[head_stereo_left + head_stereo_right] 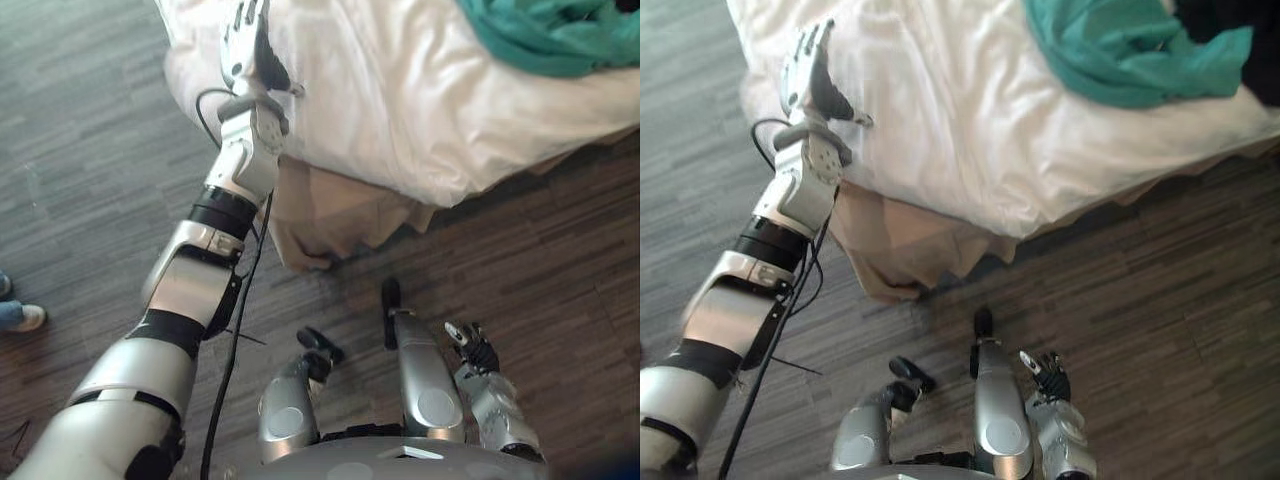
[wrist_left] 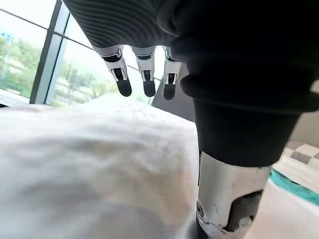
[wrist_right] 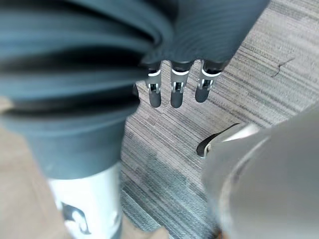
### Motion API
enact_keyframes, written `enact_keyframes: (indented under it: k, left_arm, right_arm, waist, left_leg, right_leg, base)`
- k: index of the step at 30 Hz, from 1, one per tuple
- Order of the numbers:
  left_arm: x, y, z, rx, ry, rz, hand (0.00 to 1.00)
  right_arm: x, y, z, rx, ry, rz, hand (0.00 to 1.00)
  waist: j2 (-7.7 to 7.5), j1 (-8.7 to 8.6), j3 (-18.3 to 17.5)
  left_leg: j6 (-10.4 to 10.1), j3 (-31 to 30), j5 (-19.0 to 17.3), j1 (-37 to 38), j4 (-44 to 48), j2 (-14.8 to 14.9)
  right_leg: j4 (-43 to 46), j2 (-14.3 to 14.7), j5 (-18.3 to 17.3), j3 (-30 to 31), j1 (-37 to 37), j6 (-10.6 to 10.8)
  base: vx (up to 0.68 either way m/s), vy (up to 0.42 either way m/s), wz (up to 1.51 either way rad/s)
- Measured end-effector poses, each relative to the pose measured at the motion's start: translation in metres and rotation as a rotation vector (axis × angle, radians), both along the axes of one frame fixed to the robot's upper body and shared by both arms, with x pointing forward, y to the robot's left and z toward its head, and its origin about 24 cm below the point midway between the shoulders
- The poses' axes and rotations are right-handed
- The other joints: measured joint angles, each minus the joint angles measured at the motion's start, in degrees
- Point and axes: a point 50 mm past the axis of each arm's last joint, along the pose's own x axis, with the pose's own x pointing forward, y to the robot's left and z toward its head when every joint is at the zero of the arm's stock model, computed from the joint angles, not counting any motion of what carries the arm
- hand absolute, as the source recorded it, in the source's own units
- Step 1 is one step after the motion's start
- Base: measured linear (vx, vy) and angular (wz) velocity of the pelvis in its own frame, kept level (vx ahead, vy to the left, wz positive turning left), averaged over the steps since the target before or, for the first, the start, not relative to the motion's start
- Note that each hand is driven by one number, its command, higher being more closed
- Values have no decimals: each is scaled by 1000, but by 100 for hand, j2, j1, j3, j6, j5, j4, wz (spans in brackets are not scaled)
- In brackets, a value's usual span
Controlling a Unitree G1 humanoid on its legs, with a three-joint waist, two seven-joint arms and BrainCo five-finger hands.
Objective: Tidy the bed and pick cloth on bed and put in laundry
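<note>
A white duvet (image 1: 400,100) covers the bed, and its corner hangs over a beige sheet (image 1: 330,215). A teal cloth (image 1: 1120,45) lies crumpled on the far right of the bed. My left hand (image 1: 805,65) is stretched over the duvet's near left corner with straight fingers (image 2: 144,82) just above the white fabric, holding nothing. My right hand (image 1: 472,345) hangs low by my side over the floor, fingers (image 3: 174,89) relaxed and empty, far from the teal cloth.
Grey-brown striped carpet (image 1: 90,150) surrounds the bed. A person's shoe (image 1: 25,317) shows at the left edge. A window (image 2: 30,64) lies beyond the bed in the left wrist view. A dark item (image 1: 1240,30) sits at the far right of the bed.
</note>
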Motion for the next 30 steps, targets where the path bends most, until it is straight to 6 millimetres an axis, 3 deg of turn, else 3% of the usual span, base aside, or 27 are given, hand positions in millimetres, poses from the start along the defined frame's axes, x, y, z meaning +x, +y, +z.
enact_keyframes:
  k: [2,3,5,11,17,20,24,28,30]
  left_arm:
    - [0,-5,6,52,20,-3,0]
    - [0,-7,9,90,30,4,100]
    - [-3,-12,23,132,29,-8,100]
    - [-5,-5,40,249,135,-47,100]
    - [-4,2,40,300,232,-54,100]
    - [0,10,22,283,330,-103,100]
    - [2,5,-6,280,408,-229,100]
    - [-9,-7,-47,217,451,-454,100]
    - [-17,-1,-64,186,462,-516,100]
  right_arm:
    - [9,-1,6,20,-58,-18,0]
    - [13,-1,11,28,-98,-19,0]
    - [20,0,16,46,-155,-20,0]
    - [46,3,38,43,-297,16,0]
    - [50,-6,43,-5,-309,31,0]
    - [50,-14,45,-34,-311,23,0]
    - [48,-21,45,-78,-291,11,0]
    - [27,-34,33,-139,-189,-8,0]
    - [16,-33,20,-121,-114,-15,0]
  waist:
    - [-20,-4,230]
    - [0,-16,313]
    - [9,-28,332]
    - [37,-71,395]
    - [119,-141,412]
    - [198,-192,392]
    - [241,-170,366]
    - [491,53,103]
    - [513,200,-160]
  left_leg:
    - [50,-12,-77,-187,244,124]
    - [71,-21,-160,-333,390,205]
    - [114,-21,-245,-594,596,298]
    - [226,70,-435,-824,844,370]
    - [255,231,-440,-594,766,189]
    - [272,314,-409,-243,502,-31]
    - [266,300,-312,234,146,-301]
    - [234,87,-156,652,-301,-516]
    - [193,-11,-54,754,-480,-551]
  right_leg:
    - [-89,38,77,13,-75,19]
    - [-127,82,133,27,-177,12]
    - [-176,130,224,108,-376,34]
    - [-261,189,348,363,-587,57]
    - [-103,48,313,477,-562,109]
    - [-69,-80,253,493,-332,179]
    - [-69,-253,158,420,97,255]
    - [-274,-435,124,-14,704,263]
    - [-425,-449,123,-203,931,261]
  base:
    - [-82,-40,-7]
    - [-112,-67,-12]
    - [-84,-50,-11]
    - [-79,-34,-12]
    - [0,13,-7]
    - [41,60,1]
    - [41,74,12]
    - [45,53,37]
    - [57,-4,39]
